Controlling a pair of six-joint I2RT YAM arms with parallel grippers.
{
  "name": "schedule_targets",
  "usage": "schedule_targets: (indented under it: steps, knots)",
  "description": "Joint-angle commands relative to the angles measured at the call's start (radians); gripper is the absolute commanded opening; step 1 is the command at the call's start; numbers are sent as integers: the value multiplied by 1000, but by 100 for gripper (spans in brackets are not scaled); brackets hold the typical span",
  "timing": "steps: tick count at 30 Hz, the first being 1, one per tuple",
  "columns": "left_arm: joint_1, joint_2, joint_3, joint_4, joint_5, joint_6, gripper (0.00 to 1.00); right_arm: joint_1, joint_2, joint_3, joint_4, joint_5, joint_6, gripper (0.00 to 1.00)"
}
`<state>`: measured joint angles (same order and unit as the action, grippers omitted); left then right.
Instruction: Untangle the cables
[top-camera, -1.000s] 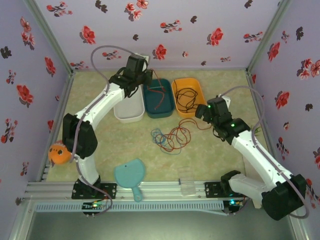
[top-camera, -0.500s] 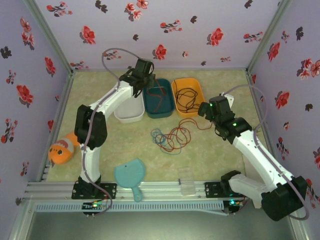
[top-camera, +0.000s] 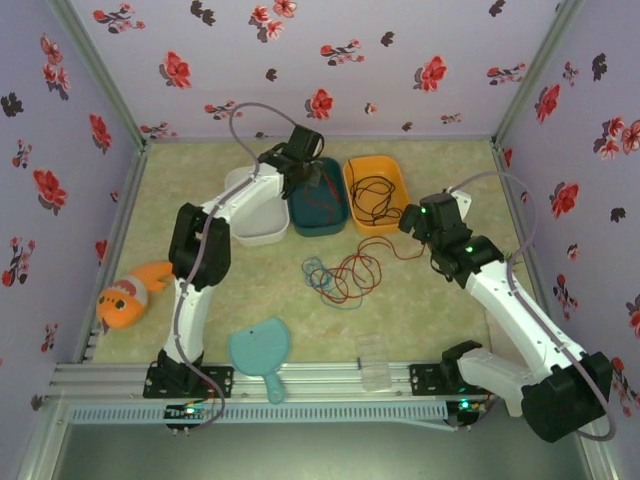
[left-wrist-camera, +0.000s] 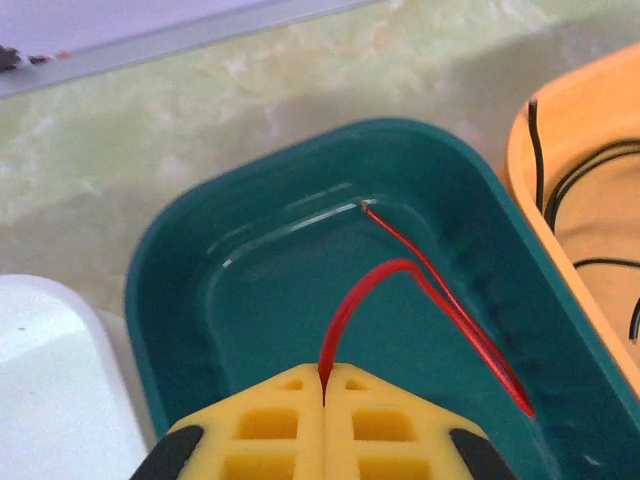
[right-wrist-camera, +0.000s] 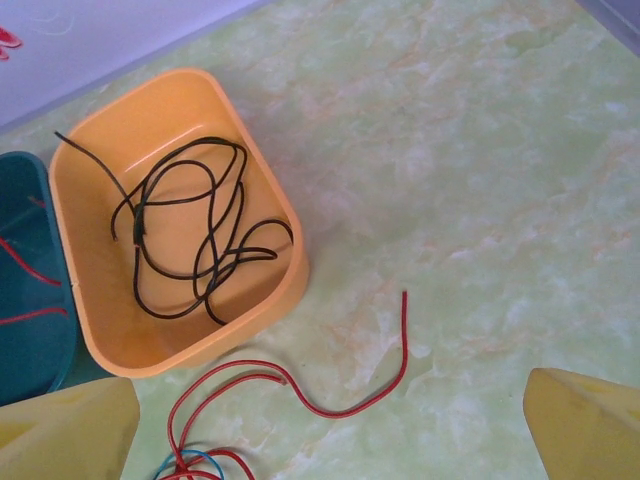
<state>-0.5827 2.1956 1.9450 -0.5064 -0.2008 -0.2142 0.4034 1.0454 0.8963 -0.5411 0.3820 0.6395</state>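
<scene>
Grips a red cable (left-wrist-camera: 470, 338) tight in the left pincer (left-wrist-camera: 322, 385) above the teal bin (left-wrist-camera: 200, 240); holds the right pincer (right-wrist-camera: 325, 425) wide over the counter (right-wrist-camera: 480, 150), near the red-blue tangle (top-camera: 345, 275).

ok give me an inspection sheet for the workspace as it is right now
surface: green marbled table, no damage seen
job's things: red and blue tangle loose on the table; black cable coiled in the orange bin; red cable trailing into the teal bin; white bin beside it
clutter: orange toy, light blue paddle, clear box, all towards the front edge
hands: left hand shut on the red cable over the teal bin; right hand open, above the table beside the orange bin
cables: grey arm cable loops above the left arm
surroundings: floral walls, metal rail at the front
</scene>
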Motion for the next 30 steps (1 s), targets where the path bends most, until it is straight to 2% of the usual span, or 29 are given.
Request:
schedule_targets:
  steps: [1,7,10,14,18,22,28,30]
  knots:
    - [0,48,59,-87,38,37,0,-13,-4,-22,6,23,44,99]
    - [0,121,158,-212,44,44,1,-43,35,-29,-40,-11,72,99]
    - [0,140,185,-249,44,45,11,-54,53,-46,-43,-33,81,99]
    - [0,143,196,-259,42,54,34,-59,81,-70,-37,-42,72,97]
    - [-1,121,207,-261,40,52,48,-59,112,-84,-19,-105,38,92]
    - [-1,82,205,-254,40,48,63,-60,142,-115,21,-137,7,86]
    - [0,21,181,-243,23,46,84,-59,192,-143,76,-193,-28,71]
    - [0,1,165,-233,18,48,89,-58,210,-145,82,-205,-35,70]
